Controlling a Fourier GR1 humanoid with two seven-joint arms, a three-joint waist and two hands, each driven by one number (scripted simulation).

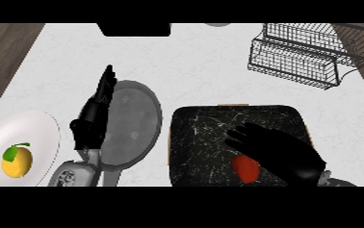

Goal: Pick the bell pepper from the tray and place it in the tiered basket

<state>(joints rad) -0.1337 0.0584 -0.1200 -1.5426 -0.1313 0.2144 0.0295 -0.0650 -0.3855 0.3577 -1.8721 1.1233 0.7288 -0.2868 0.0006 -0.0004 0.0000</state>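
Your right hand [283,154] spreads relaxed fingers over the small red bell pepper [247,169] on the dark marbled tray [202,140], holding nothing; your left hand [95,116] rests straight-fingered, well apart

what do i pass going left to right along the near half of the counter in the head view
yellow fruit on the white plate → left hand → grey pan → black tray, where the right hand is over the bell pepper

Right hand [288,155] over red bell pepper [247,169] on dark tray [198,140]
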